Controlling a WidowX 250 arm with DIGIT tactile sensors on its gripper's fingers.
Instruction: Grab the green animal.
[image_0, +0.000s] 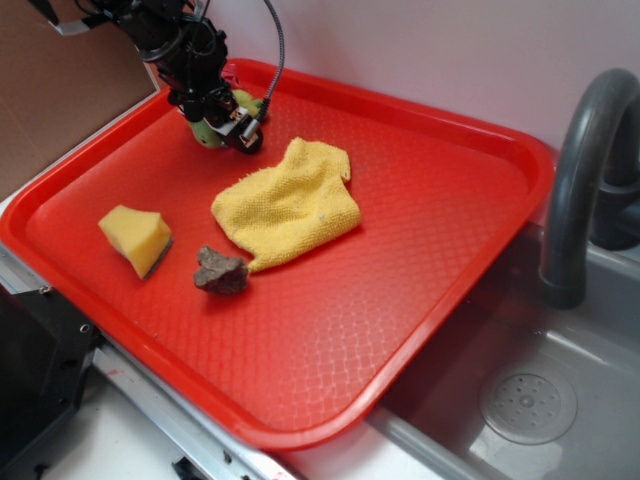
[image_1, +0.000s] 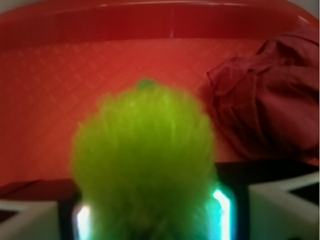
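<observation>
The green animal (image_1: 145, 160), a fuzzy lime-green plush, fills the space between my gripper's fingers in the wrist view and touches both. In the exterior view my gripper (image_0: 226, 126) is low over the back left corner of the red tray (image_0: 400, 380). Bits of the green animal (image_0: 209, 133) show under and beside its black fingers. The jaws are closed in on the toy's sides. Whether the toy rests on the tray floor or hangs just above it, I cannot tell.
A dark red crumpled wad (image_1: 270, 100) lies just right of the toy, near the tray's back wall. A yellow terry cloth (image_0: 288, 200), a yellow sponge (image_0: 135, 238) and a brown lump (image_0: 220, 271) lie mid-tray. A grey faucet (image_0: 585, 170) and sink (image_0: 530, 400) stand at the right.
</observation>
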